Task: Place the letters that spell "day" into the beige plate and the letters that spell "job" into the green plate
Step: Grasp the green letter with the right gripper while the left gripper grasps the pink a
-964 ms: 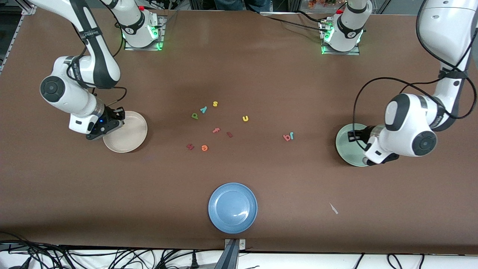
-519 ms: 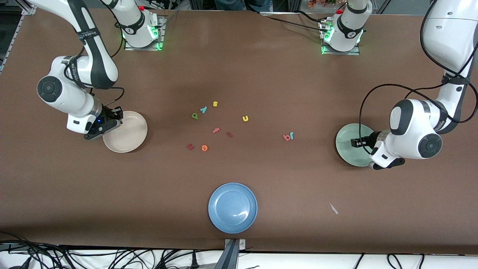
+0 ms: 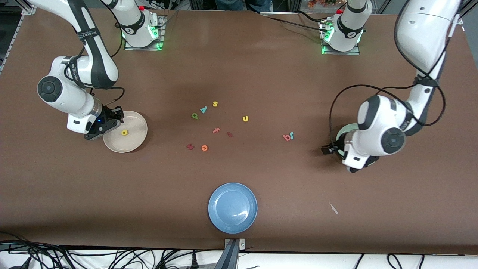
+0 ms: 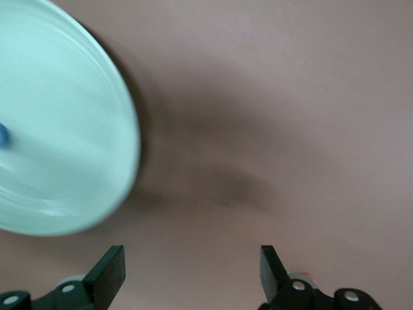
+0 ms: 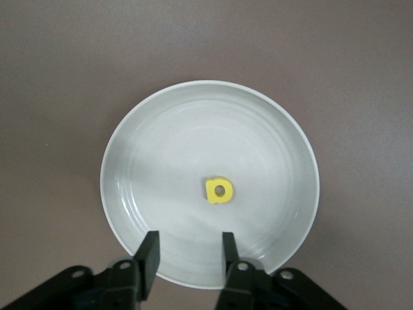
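Right gripper [image 5: 186, 258], fingers parted and empty, hangs over the beige plate [image 3: 139, 139] with the yellow a [image 5: 219, 191] lying just below; left gripper [image 4: 192, 271], spread wide, is beside the green plate [image 4: 77, 194]; lift clear before fetching the green d [image 3: 195, 116]

Beige plate [image 3: 125, 132]: lying toward the right arm's end of the table [image 3: 261, 74], carrying the yellow a [image 3: 124, 132].
Right end effector [image 3: 118, 114]: hanging over the plate's rim.
Green plate [image 3: 341, 133]: showing only a rim sliver under the left arm.
Red b [image 3: 286, 138] and teal j [image 3: 292, 136]: lying side by side.
Green d [image 3: 195, 116], teal y [image 3: 203, 109]: sitting mid-table.
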Robot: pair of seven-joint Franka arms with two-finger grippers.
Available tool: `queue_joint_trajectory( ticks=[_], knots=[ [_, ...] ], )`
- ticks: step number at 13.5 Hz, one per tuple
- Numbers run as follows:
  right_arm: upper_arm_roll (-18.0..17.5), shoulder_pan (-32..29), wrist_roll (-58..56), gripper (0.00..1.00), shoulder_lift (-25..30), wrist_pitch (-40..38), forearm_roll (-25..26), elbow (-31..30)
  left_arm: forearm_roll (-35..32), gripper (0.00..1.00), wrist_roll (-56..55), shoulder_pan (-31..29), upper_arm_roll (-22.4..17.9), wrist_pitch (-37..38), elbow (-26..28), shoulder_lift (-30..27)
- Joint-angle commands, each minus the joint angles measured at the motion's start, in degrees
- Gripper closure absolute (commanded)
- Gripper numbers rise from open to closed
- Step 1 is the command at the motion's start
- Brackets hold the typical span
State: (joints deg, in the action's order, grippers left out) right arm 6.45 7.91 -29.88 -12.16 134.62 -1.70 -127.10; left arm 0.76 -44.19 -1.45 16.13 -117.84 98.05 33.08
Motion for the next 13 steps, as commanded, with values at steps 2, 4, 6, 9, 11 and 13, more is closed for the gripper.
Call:
queue_joint_trajectory(
  ticks=[2,4,6,9,11,13],
  knots=[
    [-2.5,0.0,5.8,0.51,0.4,0.3,0.6,-1.0,1.3,0.08,-10.0,4.7,-0.6,-2.9,-0.6,2.0],
    [-7.5,0.1,14.5,0.51,-0.6,1.4,0.6,-0.8,1.3,0.08,-15.1,6.3,-0.6,-5.5,0.2,2.9],
    [-12.2,0.4,23.2,0.51,-1.4,2.9,0.6,-0.8,0.9,0.08,-21.6,9.3,-0.7,-8.3,0.2,4.8],
    [-17.9,1.2,34.1,0.51,-2.9,5.1,0.7,-0.6,0.5,0.10,-31.5,12.3,-0.8,-10.9,0.3,6.6],
    [-18.7,3.6,39.8,0.50,-4.3,7.4,0.8,-0.5,0.5,0.15,-37.1,13.6,-0.8,-11.0,0.6,6.7],
    [-18.7,6.6,44.3,0.49,-5.4,9.2,1.2,-0.5,0.4,0.19,-40.7,14.4,-1.0,-11.1,0.9,7.1]
  ],
)
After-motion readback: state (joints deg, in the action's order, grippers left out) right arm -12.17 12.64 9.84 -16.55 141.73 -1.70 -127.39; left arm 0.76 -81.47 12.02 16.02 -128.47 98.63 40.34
